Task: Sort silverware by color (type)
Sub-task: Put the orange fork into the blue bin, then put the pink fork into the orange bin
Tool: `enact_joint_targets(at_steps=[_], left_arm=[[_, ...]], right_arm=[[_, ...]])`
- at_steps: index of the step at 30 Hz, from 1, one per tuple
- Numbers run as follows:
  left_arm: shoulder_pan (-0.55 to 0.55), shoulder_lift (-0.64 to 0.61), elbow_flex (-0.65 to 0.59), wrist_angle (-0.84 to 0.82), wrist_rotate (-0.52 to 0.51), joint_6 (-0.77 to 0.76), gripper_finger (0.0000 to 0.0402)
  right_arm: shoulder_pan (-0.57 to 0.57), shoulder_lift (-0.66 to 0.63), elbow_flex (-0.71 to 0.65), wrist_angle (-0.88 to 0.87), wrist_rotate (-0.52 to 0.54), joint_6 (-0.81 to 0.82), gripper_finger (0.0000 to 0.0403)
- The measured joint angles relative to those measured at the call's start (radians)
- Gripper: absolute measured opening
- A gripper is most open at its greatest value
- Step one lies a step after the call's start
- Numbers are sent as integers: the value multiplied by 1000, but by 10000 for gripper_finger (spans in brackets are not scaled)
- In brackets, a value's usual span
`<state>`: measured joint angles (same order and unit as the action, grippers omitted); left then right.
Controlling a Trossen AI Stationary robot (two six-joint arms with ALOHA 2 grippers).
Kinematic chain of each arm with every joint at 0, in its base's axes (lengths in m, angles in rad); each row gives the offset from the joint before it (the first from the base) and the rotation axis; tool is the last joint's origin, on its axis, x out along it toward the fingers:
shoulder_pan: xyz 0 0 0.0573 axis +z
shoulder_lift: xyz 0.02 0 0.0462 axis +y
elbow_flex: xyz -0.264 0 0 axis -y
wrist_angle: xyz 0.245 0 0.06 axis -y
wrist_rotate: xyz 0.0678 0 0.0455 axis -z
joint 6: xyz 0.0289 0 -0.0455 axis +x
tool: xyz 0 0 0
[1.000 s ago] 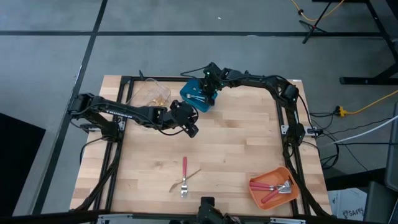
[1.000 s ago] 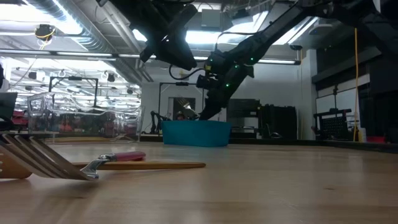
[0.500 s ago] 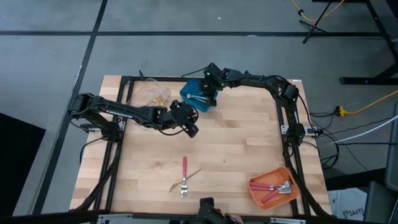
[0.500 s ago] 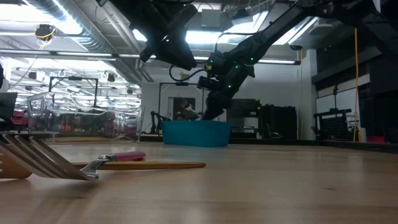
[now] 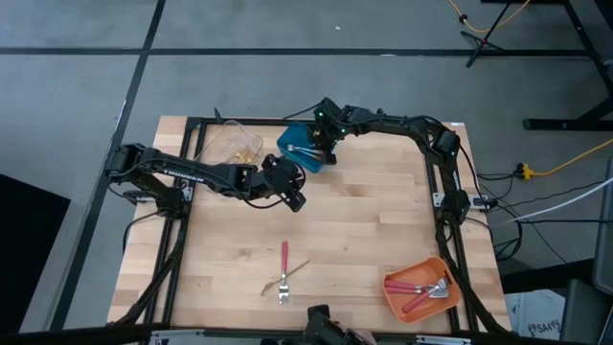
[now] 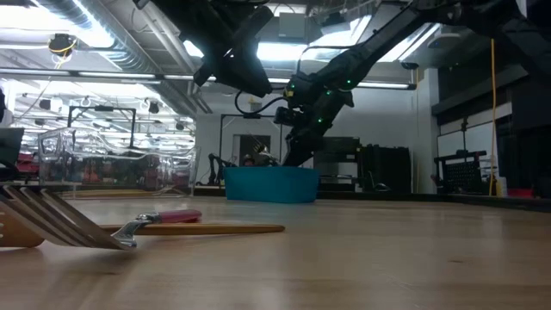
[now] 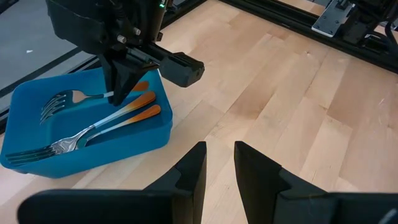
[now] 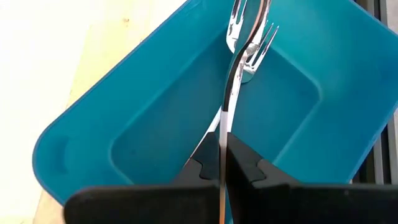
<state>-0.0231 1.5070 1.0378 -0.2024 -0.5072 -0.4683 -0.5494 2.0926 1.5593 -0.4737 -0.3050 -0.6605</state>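
Right tool (image 8: pixel 222 163) grips fork (image 8: pixel 239 65) over blue bin (image 8: pixel 155 118).

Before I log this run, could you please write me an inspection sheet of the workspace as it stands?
Surface: wooden table, mostly bare.
Job's things: orange-handled forks in the blue bin; red-handled pieces in the orange bin; gold pieces in the clear bin; a red-handled fork and a gold utensil lie loose, crossed.
Clutter: nothing seen.
Grippers: right gripper shut on an orange-handled fork over the blue bin; left gripper empty, jaws slightly apart.
Cables: yellow cord on the floor.
Surroundings: grey floor; racks behind.
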Motion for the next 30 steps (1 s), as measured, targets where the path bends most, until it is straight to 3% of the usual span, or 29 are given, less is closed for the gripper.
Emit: enact_joint_targets(at_steps=[18, 30], left_arm=[[0, 0, 0, 0, 0, 0, 76], [0, 0, 0, 0, 19, -1, 76]], right_arm=[[0, 0, 0, 2, 1, 0, 50], [0, 0, 0, 5, 1, 0, 53]])
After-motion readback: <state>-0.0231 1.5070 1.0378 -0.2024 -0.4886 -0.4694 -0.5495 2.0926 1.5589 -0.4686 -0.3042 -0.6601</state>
